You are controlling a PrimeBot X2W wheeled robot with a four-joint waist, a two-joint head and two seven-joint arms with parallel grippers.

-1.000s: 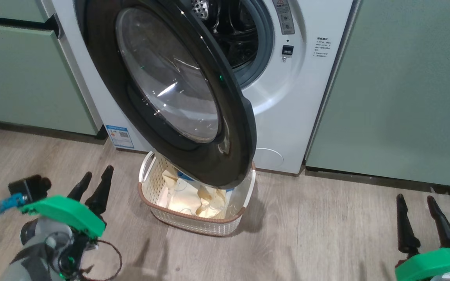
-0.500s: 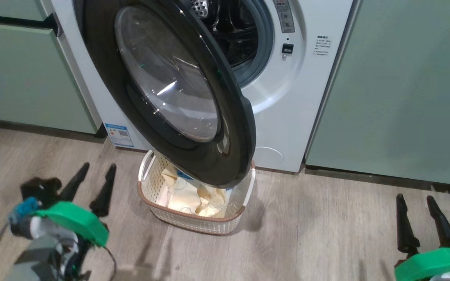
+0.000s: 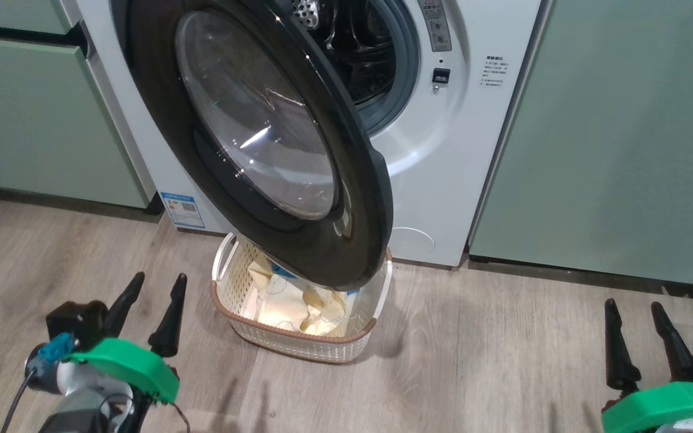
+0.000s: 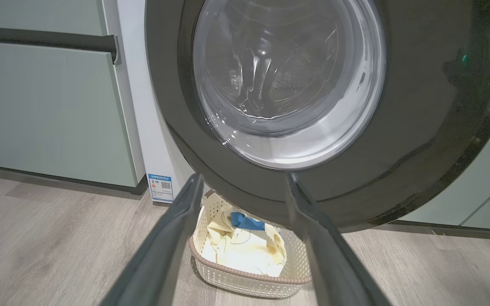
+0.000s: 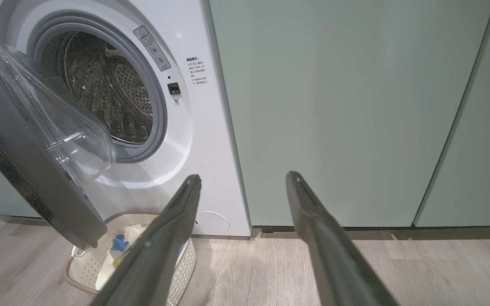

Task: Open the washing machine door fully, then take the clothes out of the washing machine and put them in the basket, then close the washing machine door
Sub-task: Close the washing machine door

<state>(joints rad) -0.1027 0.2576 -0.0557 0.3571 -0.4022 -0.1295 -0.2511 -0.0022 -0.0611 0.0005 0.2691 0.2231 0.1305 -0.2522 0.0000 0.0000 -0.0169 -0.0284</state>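
Clothes (image 3: 298, 307) lie heaped inside the basket (image 3: 298, 346).

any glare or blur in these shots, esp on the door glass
Head view: a white glare streak on the washing machine door glass. Left wrist view: wavy reflections across that glass, and the left hand looks soft, close to the lens. Right wrist view: the right hand is soft too; the washing machine drum is crisp.
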